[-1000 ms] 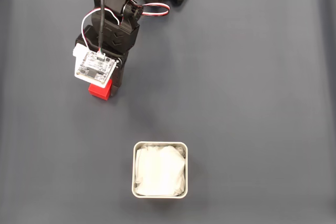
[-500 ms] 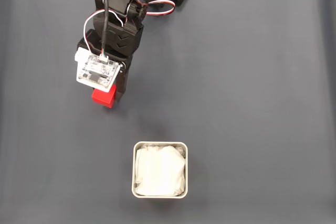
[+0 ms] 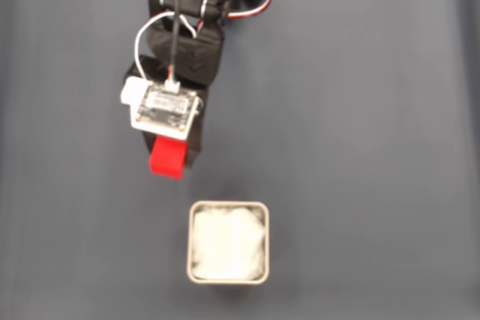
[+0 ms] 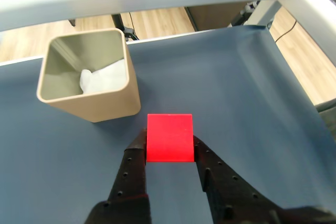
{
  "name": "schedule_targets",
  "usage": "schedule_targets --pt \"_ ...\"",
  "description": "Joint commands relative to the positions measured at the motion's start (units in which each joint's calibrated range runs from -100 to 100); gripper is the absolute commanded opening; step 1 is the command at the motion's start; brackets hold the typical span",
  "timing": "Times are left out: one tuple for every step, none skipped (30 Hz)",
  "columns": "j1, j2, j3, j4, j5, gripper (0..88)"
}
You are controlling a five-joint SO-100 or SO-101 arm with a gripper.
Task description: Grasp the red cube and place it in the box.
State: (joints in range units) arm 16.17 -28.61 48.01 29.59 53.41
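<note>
- Clamped between my two black fingers [image 4: 131, 171], the red cube [image 4: 169, 137] sits in my pincer [image 4: 169, 153], above the dark mat [image 4: 236, 93].
- From my wrist I see the box [image 4: 89, 106] up and left of the cube, apart from it, with white paper [image 4: 102, 80] inside.
- From above, my circuit board [image 3: 165, 109] hides the fingers; the cube [image 3: 166, 159] pokes out below it, tilted slightly, near the box [image 3: 228, 207] rim.

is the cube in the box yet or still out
Out. The cube is clamped between the gripper fingers above the mat, short of the box, which holds just white lining.
</note>
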Motion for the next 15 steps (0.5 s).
schedule_targets --pt "-1.9 -2.84 -4.31 0.16 -0.1 0.0" --pt "-2.32 -2.84 -4.85 0.16 -0.05 0.0" --pt "-2.82 -2.84 -5.31 0.16 -0.05 0.0" --pt "-3.32 -2.75 -5.86 0.24 0.0 0.0" --pt "-3.81 -2.75 -6.41 0.32 0.0 0.0" --pt "-4.31 -2.58 -7.04 0.49 0.0 0.0" --pt "-4.74 -2.49 -7.86 0.73 -0.05 0.0" --pt "-5.23 -2.32 -8.69 1.06 -0.15 0.0" --pt "-5.73 -2.15 -9.42 1.39 -0.2 0.0" --pt "-6.16 -1.97 -10.15 1.64 -0.2 0.0" --pt "-6.58 -1.8 -10.78 1.72 -0.24 0.0" --pt "-7.01 -1.71 -11.33 1.72 -0.29 0.0" --pt "-7.37 -1.45 -11.88 1.72 -0.29 0.0" --pt "-7.79 -1.28 -12.24 1.72 -0.29 0.0" --pt "-8.15 -1.11 -12.79 1.72 -0.29 0.0"
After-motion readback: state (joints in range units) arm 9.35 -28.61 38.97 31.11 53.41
